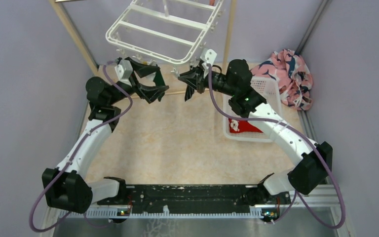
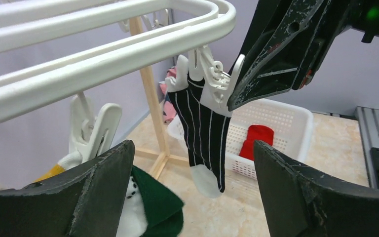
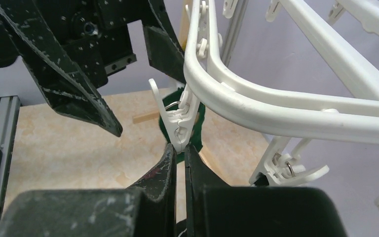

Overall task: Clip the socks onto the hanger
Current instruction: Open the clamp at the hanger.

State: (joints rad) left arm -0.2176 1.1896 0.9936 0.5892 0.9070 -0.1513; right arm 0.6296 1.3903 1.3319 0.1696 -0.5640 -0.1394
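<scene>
The white hanger hangs at the back; its frame fills the top of the left wrist view and the right wrist view. The black striped sock hangs from one clip. The dark green sock with a yellow tip hangs from a neighbouring clip. My right gripper is shut on the tip of the clip next to the striped sock's, fingertips pinching it. My left gripper is open and empty below the frame. The red sock lies in the basket.
The white perforated basket stands at the right, also in the left wrist view. A pink-and-navy cloth heap lies behind it. Wooden rack poles stand beside the hanger. My two grippers are close together under the hanger's near edge.
</scene>
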